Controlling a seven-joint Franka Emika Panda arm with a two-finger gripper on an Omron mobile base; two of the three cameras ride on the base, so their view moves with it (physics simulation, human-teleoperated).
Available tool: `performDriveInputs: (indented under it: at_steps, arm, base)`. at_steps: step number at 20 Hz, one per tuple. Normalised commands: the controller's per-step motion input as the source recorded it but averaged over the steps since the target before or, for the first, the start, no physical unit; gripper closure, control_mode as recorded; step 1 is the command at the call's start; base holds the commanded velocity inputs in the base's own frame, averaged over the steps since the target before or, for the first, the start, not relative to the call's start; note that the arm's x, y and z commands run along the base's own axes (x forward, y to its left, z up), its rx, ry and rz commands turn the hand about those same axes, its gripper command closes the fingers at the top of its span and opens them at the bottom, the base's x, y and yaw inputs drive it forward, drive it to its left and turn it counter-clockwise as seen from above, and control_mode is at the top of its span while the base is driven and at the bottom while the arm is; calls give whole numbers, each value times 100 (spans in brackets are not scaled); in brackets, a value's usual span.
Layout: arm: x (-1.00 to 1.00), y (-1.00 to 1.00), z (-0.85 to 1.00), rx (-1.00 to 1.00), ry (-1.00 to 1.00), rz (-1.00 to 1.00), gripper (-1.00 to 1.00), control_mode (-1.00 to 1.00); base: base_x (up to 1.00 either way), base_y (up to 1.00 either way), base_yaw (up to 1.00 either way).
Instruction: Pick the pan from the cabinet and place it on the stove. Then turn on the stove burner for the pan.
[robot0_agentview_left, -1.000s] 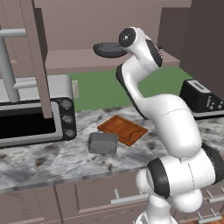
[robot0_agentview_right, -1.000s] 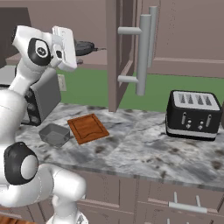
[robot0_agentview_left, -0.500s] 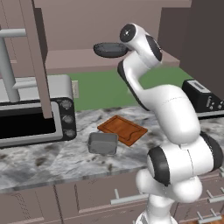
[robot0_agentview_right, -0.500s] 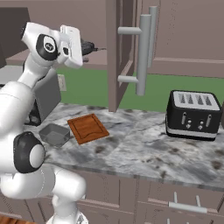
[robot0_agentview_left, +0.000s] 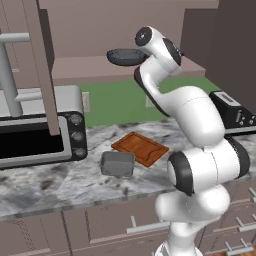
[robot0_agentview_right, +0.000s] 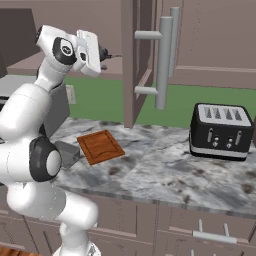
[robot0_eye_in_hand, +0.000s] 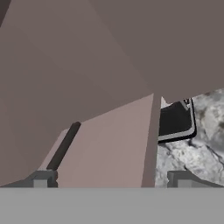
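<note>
- The gripper (robot0_eye_in_hand: 111, 179) stands with its jaws wide, one tip at each lower corner of the hand view, and nothing is held between them.
- I judge they are spread to take the pan's thin handle or rim with room to spare.
- A thin dark bar (robot0_eye_in_hand: 64, 146) runs up from just inside one tip. I take it for the pan's handle but cannot confirm this.
- In the right base view the hand is raised to shelf height with the gripper (robot0_agentview_right: 103, 52) pointed into the cabinet (robot0_agentview_right: 131, 65). A thin dark line lies just beyond it.
- The pan (robot0_agentview_left: 124, 56) sits flat on the cabinet's ledge, high above the counter (robot0_agentview_left: 60, 185), just beside the wrist. I cannot tell whether the tips touch it.
- The cabinet door (robot0_agentview_left: 41, 65) hangs open, which leaves the way in clear. The arm must stay clear of it and of its long bar (robot0_agentview_right: 163, 60).
- Below are a toaster oven (robot0_agentview_left: 42, 131), a wooden board (robot0_agentview_left: 140, 148) and a grey tin (robot0_agentview_left: 117, 164). A toaster (robot0_agentview_right: 220, 131) stands well apart at the far end.
- My assessment is that the reach is under way and the grasp is not yet made. Carrying to the stove and turning on the burner remain.
- There is a risk: a grip on the handle alone may let the pan tilt on lifting.
</note>
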Motion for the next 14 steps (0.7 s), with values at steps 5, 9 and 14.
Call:
performDriveInputs:
  at_steps: [5,9,14]
  arm:
    - [40,-3,-11,0,1,0,-100,-100]
    - [39,-5,-11,1,1,0,-100,-100]
    - [40,-6,-12,0,2,0,-100,-100]
  base:
    - [0,0,0]
    - [0,0,0]
    - [0,0,0]
